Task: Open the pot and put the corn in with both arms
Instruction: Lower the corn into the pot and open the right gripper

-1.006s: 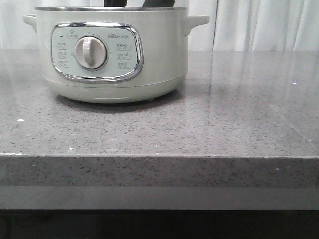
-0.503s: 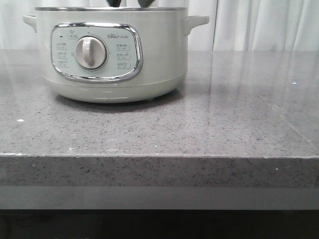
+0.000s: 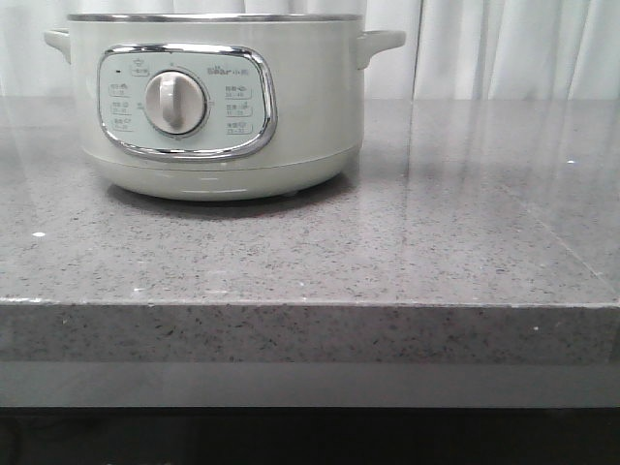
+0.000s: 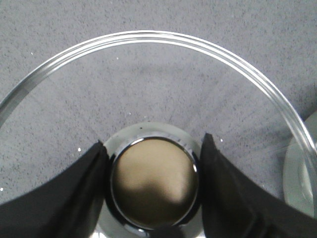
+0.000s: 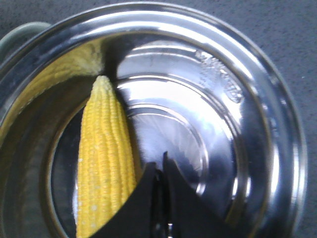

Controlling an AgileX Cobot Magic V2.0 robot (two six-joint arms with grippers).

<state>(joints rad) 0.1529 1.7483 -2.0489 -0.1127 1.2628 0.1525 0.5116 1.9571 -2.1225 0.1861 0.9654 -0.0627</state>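
White curtains hang behind a grey speckled stone surface (image 3: 387, 252). In the front view the pot (image 3: 213, 97) sits in the upper left of the frame, its white dial facing us. No arm shows in that view.

In the left wrist view, the left pincer (image 4: 151, 186) is closed around the round knob (image 4: 154, 183) of the glass lid (image 4: 163, 64). One dark finger (image 4: 79, 188) presses on each side of the knob. Through the glass you can see only the grey surface, so the lid is off the pot. A bit of the pot's edge shows at the far right of that frame.

In the right wrist view, the corn (image 5: 105, 163) lies inside the shiny steel bowl of the pot, in the left half of the frame. Its pale tip points toward the top of the frame. The right pincer (image 5: 159, 173) is at the bottom middle, its two tips pressed together with nothing between them. It is just beside the corn but does not hold it.

I think the corn is light, firm and bumpy, so it is easy to grip around its middle. The lid looks heavier, smooth, and able to break. The knob is the best place to hold it, and it should be set down gently.
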